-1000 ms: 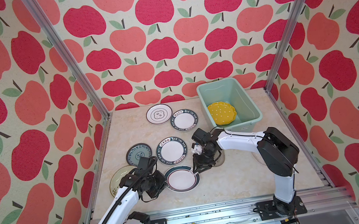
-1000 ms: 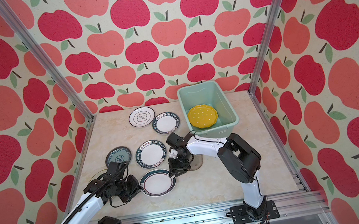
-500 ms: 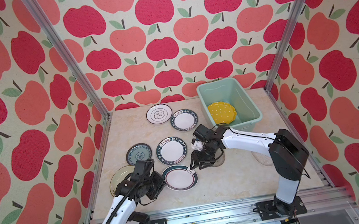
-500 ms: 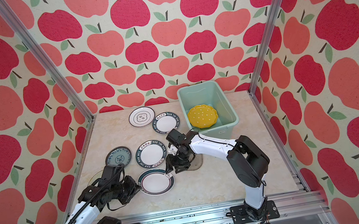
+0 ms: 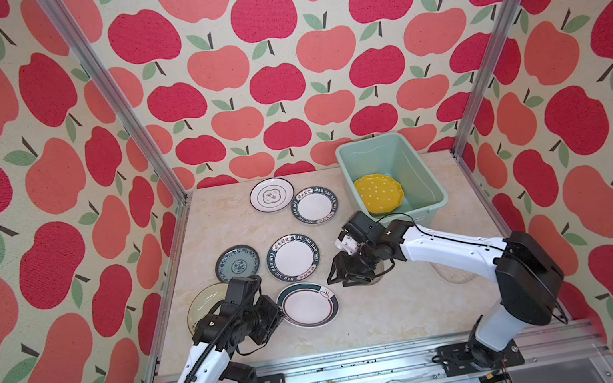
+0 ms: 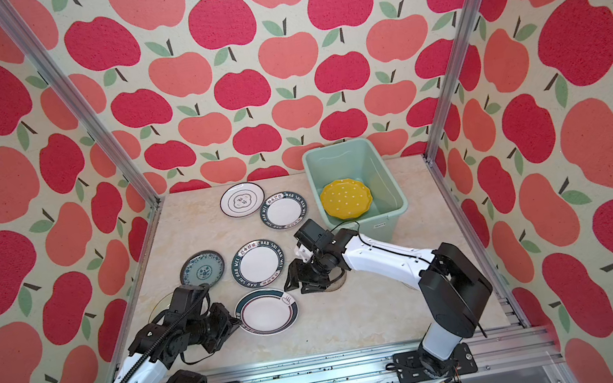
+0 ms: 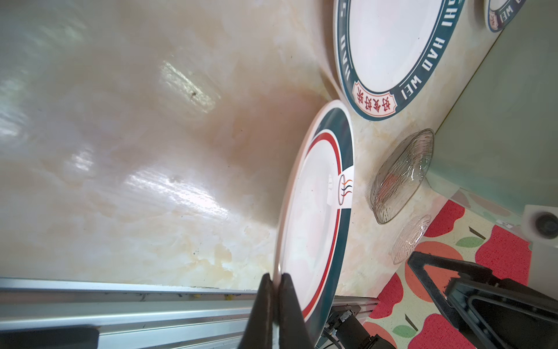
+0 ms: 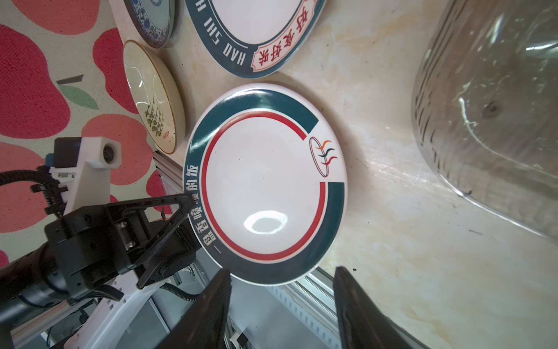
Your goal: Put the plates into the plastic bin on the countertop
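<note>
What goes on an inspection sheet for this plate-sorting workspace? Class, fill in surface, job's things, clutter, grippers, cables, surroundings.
Surface: marble-patterned countertop, glossy, no spills seen.
Job's things: bin holds one yellow dotted plate; the rest, including a clear glass plate, lie outside it.
Clutter: nothing seen.
Grippers: left gripper shut on the edge of the teal-rimmed plate; right gripper open, empty.
Cables: black corrugated cable runs along the left arm.
Surroundings: apple-print walls, aluminium rail.

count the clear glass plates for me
2. One clear glass plate lies on the countertop beside the right tool, partly under its wrist; the second glass plate lies further right, partly behind the right arm. More may be hidden by the arms.
</note>
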You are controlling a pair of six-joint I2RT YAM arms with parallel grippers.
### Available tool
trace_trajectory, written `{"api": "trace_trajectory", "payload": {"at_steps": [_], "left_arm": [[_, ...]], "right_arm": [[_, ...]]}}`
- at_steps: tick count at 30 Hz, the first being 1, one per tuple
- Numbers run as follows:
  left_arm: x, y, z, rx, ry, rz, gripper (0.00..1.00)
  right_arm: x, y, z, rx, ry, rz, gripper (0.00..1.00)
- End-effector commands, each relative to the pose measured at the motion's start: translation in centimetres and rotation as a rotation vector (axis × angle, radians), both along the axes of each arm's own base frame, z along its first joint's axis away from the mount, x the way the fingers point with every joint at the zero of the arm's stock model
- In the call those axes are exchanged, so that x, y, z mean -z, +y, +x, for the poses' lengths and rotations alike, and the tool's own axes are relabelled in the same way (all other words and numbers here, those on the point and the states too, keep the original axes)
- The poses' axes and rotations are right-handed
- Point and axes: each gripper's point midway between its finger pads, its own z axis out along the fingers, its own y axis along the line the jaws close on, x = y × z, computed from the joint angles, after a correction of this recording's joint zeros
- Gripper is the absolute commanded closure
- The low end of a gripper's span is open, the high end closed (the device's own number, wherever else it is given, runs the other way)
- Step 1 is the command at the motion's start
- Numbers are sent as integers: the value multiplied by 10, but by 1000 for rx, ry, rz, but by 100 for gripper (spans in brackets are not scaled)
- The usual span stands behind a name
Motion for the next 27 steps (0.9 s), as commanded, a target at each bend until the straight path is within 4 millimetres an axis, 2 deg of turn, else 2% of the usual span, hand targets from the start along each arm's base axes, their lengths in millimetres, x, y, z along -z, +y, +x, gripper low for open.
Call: {"api": "trace_trajectory", "payload": {"at_steps": [1, 11, 13, 27], "left_arm": [[-13, -3, 1, -32, -3, -47, 100], [-43, -9, 6, -47, -72, -108, 100], [-48, -9, 6, -53, -82, -116, 100], [-69, -18, 12, -81, -136, -182, 100]], "right_arm": [[-7, -1, 5, 90, 11, 47, 42], [7, -9, 2, 210, 76, 95, 41], [9, -9, 2, 219, 84, 104, 38], [-5, 32, 13, 203, 93, 361, 39]]}}
